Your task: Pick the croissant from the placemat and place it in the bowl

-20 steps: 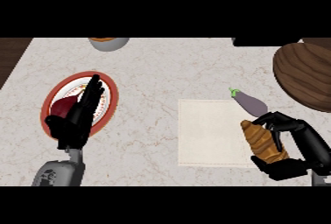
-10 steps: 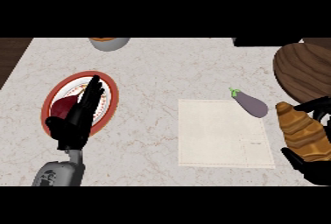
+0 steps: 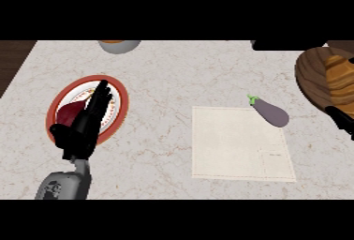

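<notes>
The croissant (image 3: 337, 70) is held by my right robot hand above the wooden bowl (image 3: 307, 80) at the far right of the counter (image 3: 173, 75), partly cut off by the edge of the view. I judge it to be light, flaky and easily crushed. Its ridged golden crust gives some purchase, so the best hold is across the thick middle rather than at the thin, brittle tips. The bowl is dark, smooth-grained and deep, so the pastry should settle without rolling.

Only a black sliver of my right robot hand (image 3: 342, 120) shows just near of the bowl, and it still holds the croissant. My left robot hand (image 3: 83, 129) rests with its fingers straight over the red-rimmed plate (image 3: 50, 117) at the left, holding nothing.

The pale cloth placemat (image 3: 239, 145) lies flat and square in the middle. A glossy purple eggplant (image 3: 271, 113) sits at its far right corner. The counter is pale, veined stone.
</notes>
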Robot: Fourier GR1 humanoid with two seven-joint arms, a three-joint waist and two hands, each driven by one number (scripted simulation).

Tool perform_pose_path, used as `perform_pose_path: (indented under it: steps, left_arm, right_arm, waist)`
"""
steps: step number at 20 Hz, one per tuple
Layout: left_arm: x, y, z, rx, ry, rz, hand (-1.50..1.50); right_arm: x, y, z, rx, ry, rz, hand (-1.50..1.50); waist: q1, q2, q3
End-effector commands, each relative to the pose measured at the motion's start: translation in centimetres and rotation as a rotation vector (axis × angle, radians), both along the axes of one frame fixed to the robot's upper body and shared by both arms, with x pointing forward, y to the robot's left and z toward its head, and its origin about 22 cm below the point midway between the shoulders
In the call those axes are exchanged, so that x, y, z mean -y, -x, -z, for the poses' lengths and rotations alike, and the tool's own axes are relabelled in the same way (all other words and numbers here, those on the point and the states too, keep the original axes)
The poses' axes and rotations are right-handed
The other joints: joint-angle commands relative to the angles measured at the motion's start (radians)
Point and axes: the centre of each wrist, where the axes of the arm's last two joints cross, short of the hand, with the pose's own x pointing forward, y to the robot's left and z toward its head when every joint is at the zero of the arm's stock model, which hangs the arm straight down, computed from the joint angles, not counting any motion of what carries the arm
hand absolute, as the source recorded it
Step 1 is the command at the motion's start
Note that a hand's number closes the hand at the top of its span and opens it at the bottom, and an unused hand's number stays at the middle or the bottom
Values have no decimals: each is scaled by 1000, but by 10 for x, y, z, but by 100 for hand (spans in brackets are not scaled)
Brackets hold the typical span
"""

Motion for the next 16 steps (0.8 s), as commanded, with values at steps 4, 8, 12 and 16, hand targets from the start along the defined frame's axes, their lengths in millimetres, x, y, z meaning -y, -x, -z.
perform_pose_path:
  steps: [4, 8, 12, 16]
  left_arm:
    - [7, 1, 2, 3, 5, 9, 0]
    - [-8, 3, -3, 5, 9, 9, 0]
    - [9, 4, -2, 15, 0, 8, 0]
    - [7, 8, 0, 16, 7, 23, 0]
  right_arm:
    - [20, -45, -28, -36, -24, 98, 150]
    - [40, -54, -19, -45, 150, 206, 150]
    - [60, -74, -14, -80, 307, 298, 150]
    - [83, -102, 7, -67, 346, 339, 150]
  waist:
    - [6, 2, 1]
    - [9, 3, 1]
    - [20, 6, 1]
    - [25, 7, 1]
